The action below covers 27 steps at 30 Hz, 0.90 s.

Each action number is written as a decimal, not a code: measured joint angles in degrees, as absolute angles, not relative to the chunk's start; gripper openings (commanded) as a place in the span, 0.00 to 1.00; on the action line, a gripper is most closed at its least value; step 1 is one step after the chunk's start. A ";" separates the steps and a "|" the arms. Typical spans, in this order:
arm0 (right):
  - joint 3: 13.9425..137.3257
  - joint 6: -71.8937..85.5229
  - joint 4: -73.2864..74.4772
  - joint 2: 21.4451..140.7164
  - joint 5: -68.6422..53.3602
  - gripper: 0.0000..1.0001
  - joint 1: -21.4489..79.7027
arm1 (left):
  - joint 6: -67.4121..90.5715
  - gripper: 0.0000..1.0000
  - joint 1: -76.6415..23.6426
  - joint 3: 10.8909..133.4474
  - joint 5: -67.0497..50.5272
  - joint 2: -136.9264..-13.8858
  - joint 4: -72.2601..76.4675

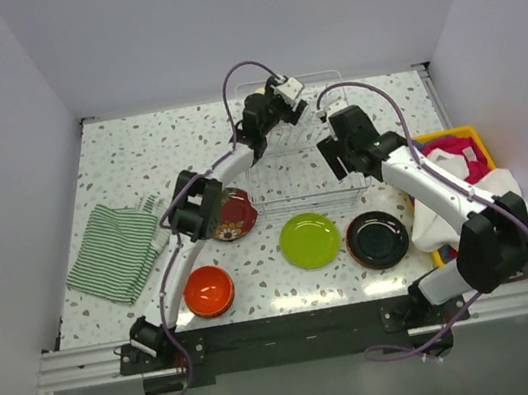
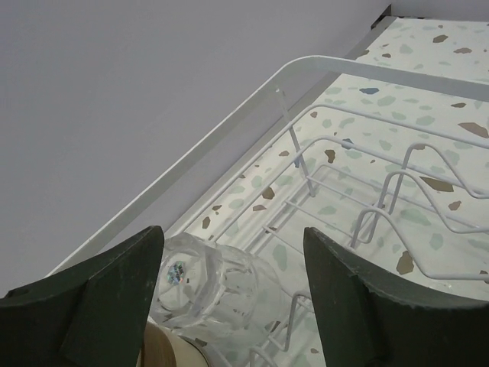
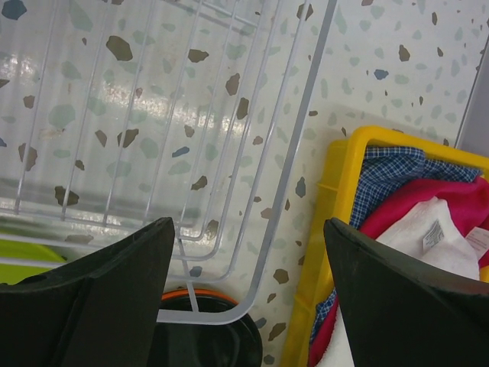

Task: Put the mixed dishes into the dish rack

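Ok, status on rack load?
Both open: left gripper over glass cup in dish rack, right gripper empty at its edge. Red plate, green plate, black plate, orange bowl on table. Nothing blocking.

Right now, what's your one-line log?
left tool: open around glass in dish rack | right tool: open, empty | lime green plate: on table

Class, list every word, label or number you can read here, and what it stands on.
No text is readable.
Small white tag on the white cloth in the yellow plastic bin: too small to read.
Colourful speck on the clear glass cup: blurred.
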<state>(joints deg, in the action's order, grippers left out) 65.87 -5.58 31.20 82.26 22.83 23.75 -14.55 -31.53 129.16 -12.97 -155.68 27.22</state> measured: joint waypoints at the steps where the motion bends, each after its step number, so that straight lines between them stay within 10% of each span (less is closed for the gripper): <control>1: 65.87 -5.58 30.83 82.54 22.55 0.83 23.38 | -14.52 0.81 -31.53 128.84 -12.97 -155.61 27.59; 17: 76.16 -3.86 24.16 91.66 15.27 0.80 17.98 | -6.72 0.88 -31.09 123.76 -15.16 -145.27 27.22; 27: 81.21 -2.70 18.65 100.36 11.86 0.03 17.19 | 0.73 0.69 -30.61 106.56 -8.08 -118.41 23.86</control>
<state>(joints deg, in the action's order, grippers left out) 81.21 -2.70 18.65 100.36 11.86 17.19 0.73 -30.61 106.56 -8.08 -118.41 23.86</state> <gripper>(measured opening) 0.218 0.755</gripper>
